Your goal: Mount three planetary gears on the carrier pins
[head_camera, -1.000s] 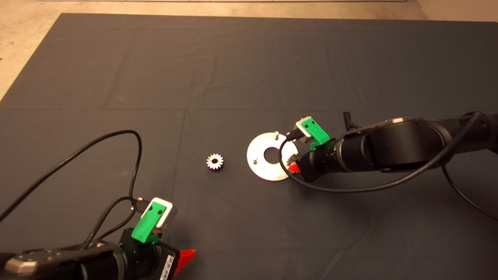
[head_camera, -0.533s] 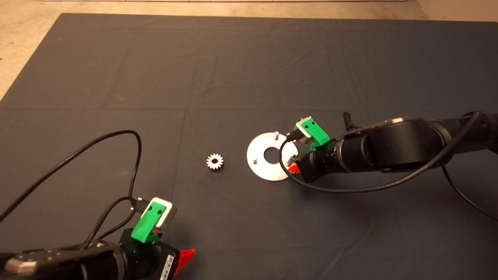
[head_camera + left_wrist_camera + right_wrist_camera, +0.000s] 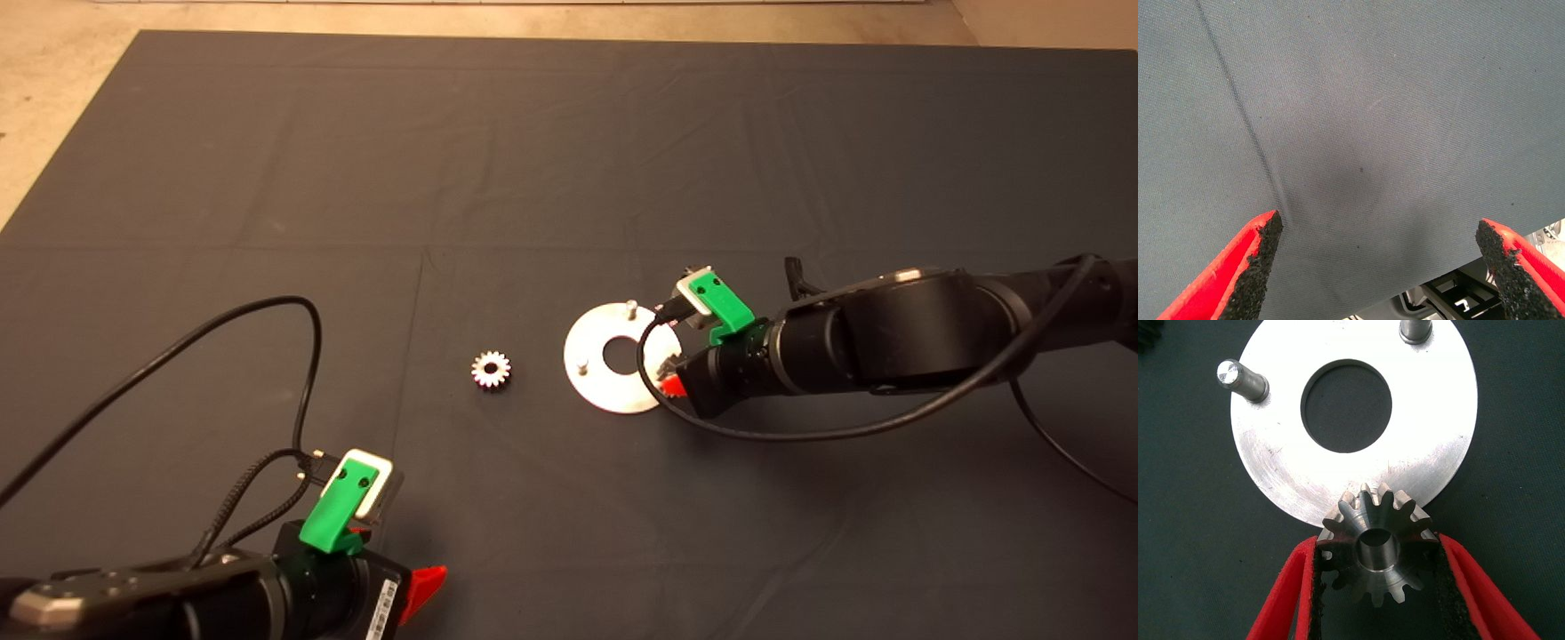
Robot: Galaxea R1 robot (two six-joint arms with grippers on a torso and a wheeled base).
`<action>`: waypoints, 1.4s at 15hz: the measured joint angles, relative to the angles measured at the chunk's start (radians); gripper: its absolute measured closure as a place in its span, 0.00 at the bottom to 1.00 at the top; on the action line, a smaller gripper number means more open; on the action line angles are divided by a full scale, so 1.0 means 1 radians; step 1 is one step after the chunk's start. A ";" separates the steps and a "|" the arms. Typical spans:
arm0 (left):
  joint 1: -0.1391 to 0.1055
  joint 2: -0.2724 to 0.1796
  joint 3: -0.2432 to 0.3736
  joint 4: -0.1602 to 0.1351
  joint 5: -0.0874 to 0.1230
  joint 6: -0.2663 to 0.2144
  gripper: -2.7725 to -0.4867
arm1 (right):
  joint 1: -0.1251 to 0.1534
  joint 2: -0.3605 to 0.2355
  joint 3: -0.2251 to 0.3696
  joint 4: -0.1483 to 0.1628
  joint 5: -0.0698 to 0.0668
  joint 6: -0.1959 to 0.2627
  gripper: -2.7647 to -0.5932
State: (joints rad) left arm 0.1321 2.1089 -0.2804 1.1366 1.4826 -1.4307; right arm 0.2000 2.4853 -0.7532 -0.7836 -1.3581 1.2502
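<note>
My right end effector (image 3: 1376,587) is clamped on a gear (image 3: 1376,543). A red finger (image 3: 1288,593) with a black pad presses on each side of it. The gear has a hole in its middle, and I can look down into that hole. I hold the gear at the near edge of the plate (image 3: 1431,447), partly over the rim.

The plate is flat, shiny and round, with a big hole in the middle. It lies on the dark mat (image 3: 533,160) on the counter. Two pins stand up from it, one pin (image 3: 1238,377) to one side and another pin (image 3: 1415,328) at the far edge. Both are bare. I cannot see a third pin. I think it is hidden under my gear, but I cannot tell if the gear is on it yet.

A second gear (image 3: 491,369) lies on the mat near the plate, apart from it. I see part of a third gear behind my right wrist camera.

My left end effector (image 3: 1381,267) waits at the lower left of the mat. Its fingers (image 3: 1248,267) are wide apart and hold nothing.

So no gear is clearly on a pin yet. I think this is the first one going on, and two more are left.
</note>
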 joint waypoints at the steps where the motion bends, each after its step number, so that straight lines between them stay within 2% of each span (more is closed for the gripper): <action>1: 0.000 0.000 0.000 0.001 0.000 -0.001 0.31 | 0.000 0.000 0.000 0.000 0.000 0.000 0.84; 16: 0.000 0.000 0.000 0.004 0.000 -0.002 0.31 | -0.003 0.017 -0.003 0.003 0.000 -0.002 0.84; 21: 0.000 0.000 0.000 0.005 0.000 -0.002 0.31 | -0.003 0.017 -0.003 0.018 -0.002 -0.004 0.84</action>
State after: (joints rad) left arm 0.1321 2.1089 -0.2804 1.1415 1.4821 -1.4330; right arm 0.1970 2.5021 -0.7566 -0.7657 -1.3600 1.2464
